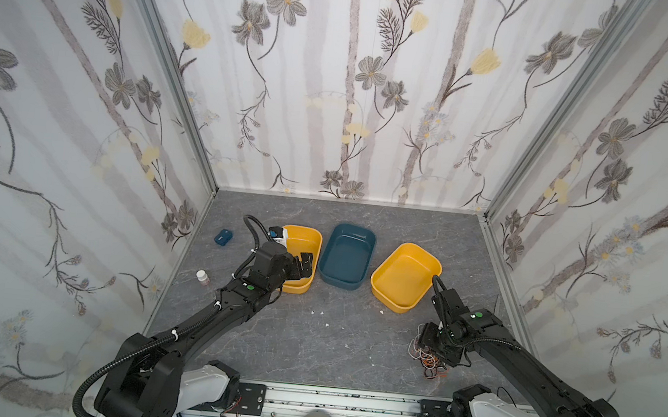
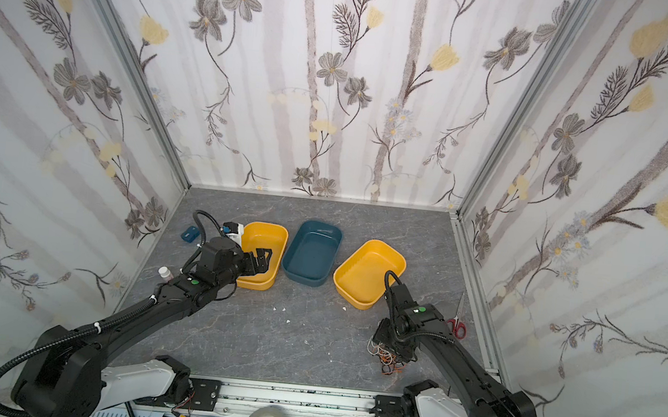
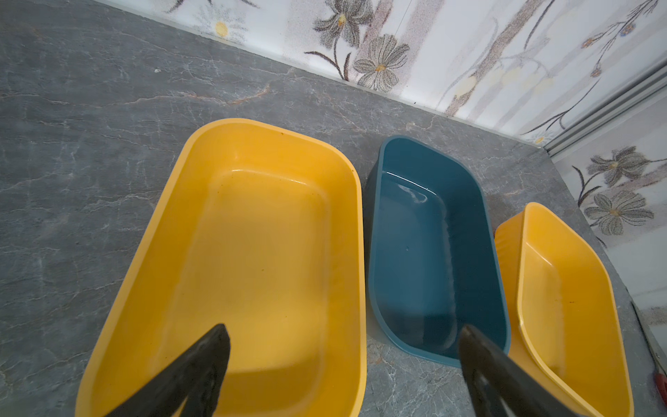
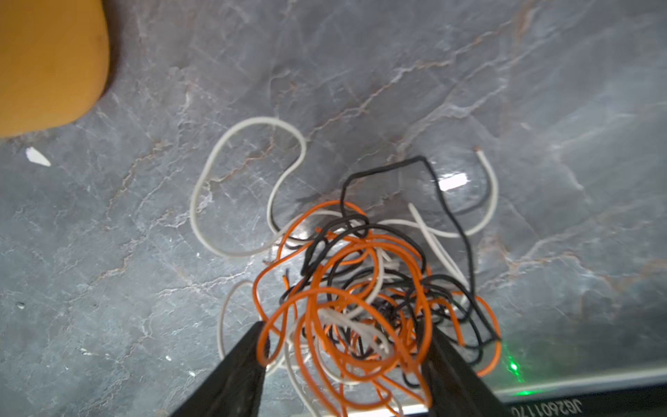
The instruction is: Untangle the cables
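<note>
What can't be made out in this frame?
- Whether the right gripper grips the cables: the right wrist view blurs them between its fingers; in both top views its wrist hides it.
- Which cable crosses which: tangle too dense.
- Scissors: left wrist view, cut off by the edge.
- Small blue object: in a top view, too small to identify.

Your grey tabletop carries three tubs in a row: left yellow tub, teal tub, right yellow tub. Small blue box and white bottle lie left; red-handled scissors, right.
</note>
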Robot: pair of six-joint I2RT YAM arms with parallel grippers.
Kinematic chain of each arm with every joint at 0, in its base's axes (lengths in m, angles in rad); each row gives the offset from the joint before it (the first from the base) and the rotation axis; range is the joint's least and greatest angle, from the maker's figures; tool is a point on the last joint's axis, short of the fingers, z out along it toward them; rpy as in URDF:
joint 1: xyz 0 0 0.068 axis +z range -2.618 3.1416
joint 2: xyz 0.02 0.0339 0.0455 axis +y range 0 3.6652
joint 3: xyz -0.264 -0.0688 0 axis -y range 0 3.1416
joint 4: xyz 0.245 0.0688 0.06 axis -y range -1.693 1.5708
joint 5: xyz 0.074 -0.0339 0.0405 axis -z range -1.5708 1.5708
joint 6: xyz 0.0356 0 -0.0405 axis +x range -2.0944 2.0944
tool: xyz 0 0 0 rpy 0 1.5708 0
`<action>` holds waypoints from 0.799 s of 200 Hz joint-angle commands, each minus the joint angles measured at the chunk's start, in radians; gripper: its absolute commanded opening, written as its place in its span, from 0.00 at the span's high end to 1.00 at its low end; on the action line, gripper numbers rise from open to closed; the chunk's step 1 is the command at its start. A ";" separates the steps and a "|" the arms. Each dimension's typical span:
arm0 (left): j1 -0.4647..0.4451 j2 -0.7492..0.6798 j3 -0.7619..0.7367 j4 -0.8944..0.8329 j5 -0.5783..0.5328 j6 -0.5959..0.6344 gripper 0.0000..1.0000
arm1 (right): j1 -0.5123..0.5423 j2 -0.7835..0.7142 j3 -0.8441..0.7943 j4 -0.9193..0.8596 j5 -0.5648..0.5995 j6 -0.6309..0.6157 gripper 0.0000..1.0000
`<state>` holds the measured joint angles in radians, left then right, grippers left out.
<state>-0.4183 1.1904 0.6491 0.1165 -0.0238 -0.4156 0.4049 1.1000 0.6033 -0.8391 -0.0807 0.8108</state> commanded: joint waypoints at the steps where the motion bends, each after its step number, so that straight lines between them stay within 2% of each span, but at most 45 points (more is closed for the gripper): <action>1: -0.001 -0.003 0.009 0.036 0.005 -0.015 0.00 | 0.033 0.042 -0.001 0.129 -0.063 0.006 0.49; 12: -0.003 -0.008 0.010 0.028 0.004 -0.015 0.00 | 0.045 0.064 0.003 0.151 -0.091 0.001 0.60; 30: -0.003 -0.021 0.001 0.019 -0.002 -0.014 0.00 | 0.072 0.090 0.015 0.183 -0.122 -0.003 0.72; 56: -0.004 -0.045 -0.014 0.012 -0.008 -0.021 0.00 | 0.118 0.120 0.049 0.222 -0.144 -0.002 0.81; 92: -0.004 -0.079 -0.022 -0.029 -0.027 -0.019 0.00 | 0.212 0.204 0.163 0.264 -0.181 -0.005 0.85; 160: -0.001 -0.129 -0.020 -0.113 0.001 -0.019 0.00 | 0.359 0.417 0.411 0.310 -0.235 -0.031 0.84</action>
<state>-0.4217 1.0733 0.6216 0.0433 -0.0326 -0.4259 0.7330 1.4628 0.9524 -0.5594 -0.2768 0.7967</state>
